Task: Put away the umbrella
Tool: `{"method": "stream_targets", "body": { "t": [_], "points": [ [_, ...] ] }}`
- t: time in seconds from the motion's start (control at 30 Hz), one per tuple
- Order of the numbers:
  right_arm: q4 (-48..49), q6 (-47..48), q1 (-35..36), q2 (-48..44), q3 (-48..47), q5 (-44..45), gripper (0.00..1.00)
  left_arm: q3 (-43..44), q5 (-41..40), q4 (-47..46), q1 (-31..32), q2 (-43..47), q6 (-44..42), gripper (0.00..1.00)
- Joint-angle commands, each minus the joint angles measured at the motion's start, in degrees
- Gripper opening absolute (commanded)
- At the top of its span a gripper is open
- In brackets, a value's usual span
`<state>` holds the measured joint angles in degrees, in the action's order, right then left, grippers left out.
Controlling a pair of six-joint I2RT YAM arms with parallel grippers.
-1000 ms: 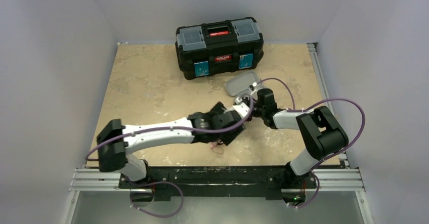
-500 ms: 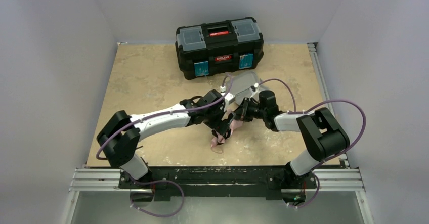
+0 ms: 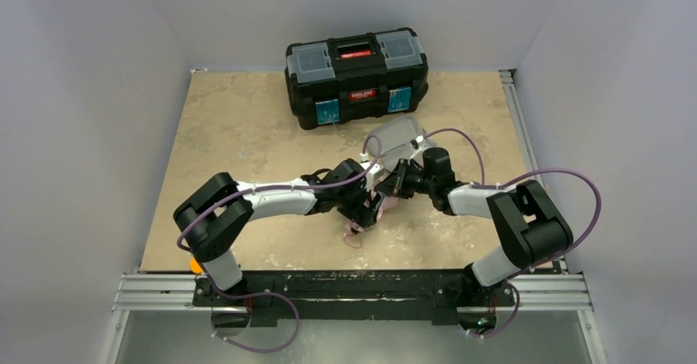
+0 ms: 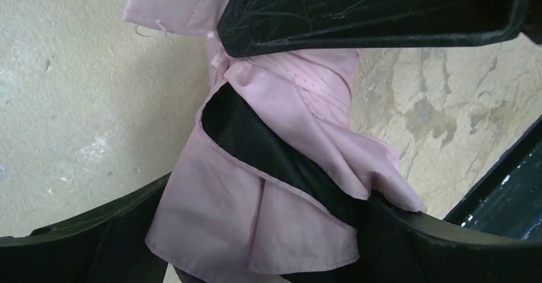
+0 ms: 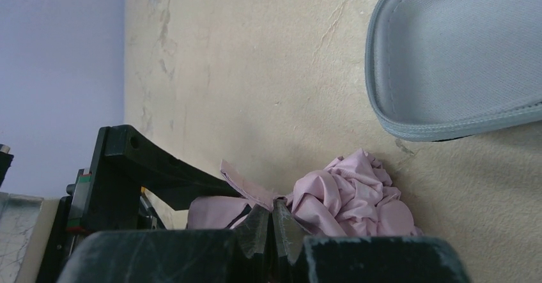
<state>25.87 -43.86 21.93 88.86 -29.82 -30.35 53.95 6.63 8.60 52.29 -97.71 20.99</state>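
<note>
Step in hand: likely gathering the loose cloth of the umbrella point(image 4: 281, 187) into one tight bundle.
Pink loop point(image 3: 353, 239): on the bench point(image 3: 238, 126), trailing from the umbrella toward the near edge.
Left pincer point(image 3: 367, 209): jaws wide, straddling the fabric; pink cloth and black lining fill the gap.
Umbrella position: middle of the bench, crumpled, between the two pincers.
Right pincer point(image 5: 271, 224): closed tight, seemingly nipping a thin fold of the fabric at its tips, just right of the left one.
Doing it well: close the left on the thick of the bundle, not a single layer. The right should hold steady so the cloth stays taut. Watch for ribs under the folds.
Grey case point(image 5: 460, 59): just beyond the umbrella, not touching it.
Toolbox point(image 3: 356, 75): far edge, lid down.
</note>
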Motion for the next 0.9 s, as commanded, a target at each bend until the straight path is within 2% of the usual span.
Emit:
{"method": "stream_targets", "body": {
  "t": [0.0,0.07,0.1,0.23,0.3,0.33,0.4,0.5,0.67,0.87],
  "points": [
    [-7.15,2.27,-0.56,-0.29,2.06,3.42,0.0,-3.22,-0.95,-7.57,0.53,-0.92,-0.35,0.85],
    [-7.21,2.13,-0.49,-0.75,2.04,3.03,0.0,-4.0,-0.27,-10.34,0.6,0.8,-1.8,0.81],
    [-7.31,2.07,-0.53,-1.05,1.99,2.98,0.0,-4.25,0.09,-10.81,0.62,1.65,-2.55,0.75],
    [-7.38,1.58,-0.51,-1.79,1.58,2.13,0.0,-4.16,1.78,-11.57,0.74,0.99,-5.04,0.37],
    [-7.33,1.22,-0.49,-2.05,1.3,1.44,0.0,-4.45,1.93,-12.36,1.63,0.41,-5.72,0.09],
    [-7.32,0.94,-0.51,-2.29,1.13,0.97,0.0,-4.11,0.58,-11.84,2.41,0.27,-5.93,0.0],
    [-7.53,0.48,-0.52,-3.35,0.49,-0.01,0.0,-2.1,-5.38,-7.0,5.4,0.22,-7.08,0.0],
    [-7.65,0.46,-1.09,-6.24,-1.12,-2.15,0.0,2.38,-22.39,2.16,12.42,-0.52,-7.75,0.0],
    [-3.4,0.81,-3.39,-10.54,-2.89,-8.19,0.0,7.62,-39.83,13.29,20.97,-6.05,-6.8,0.0],
    [2.58,-0.6,-3.93,-7.23,-3.05,-12.94,0.0,16.97,-53.67,23.12,28.96,-15.21,-6.65,0.0]
  ]
}}
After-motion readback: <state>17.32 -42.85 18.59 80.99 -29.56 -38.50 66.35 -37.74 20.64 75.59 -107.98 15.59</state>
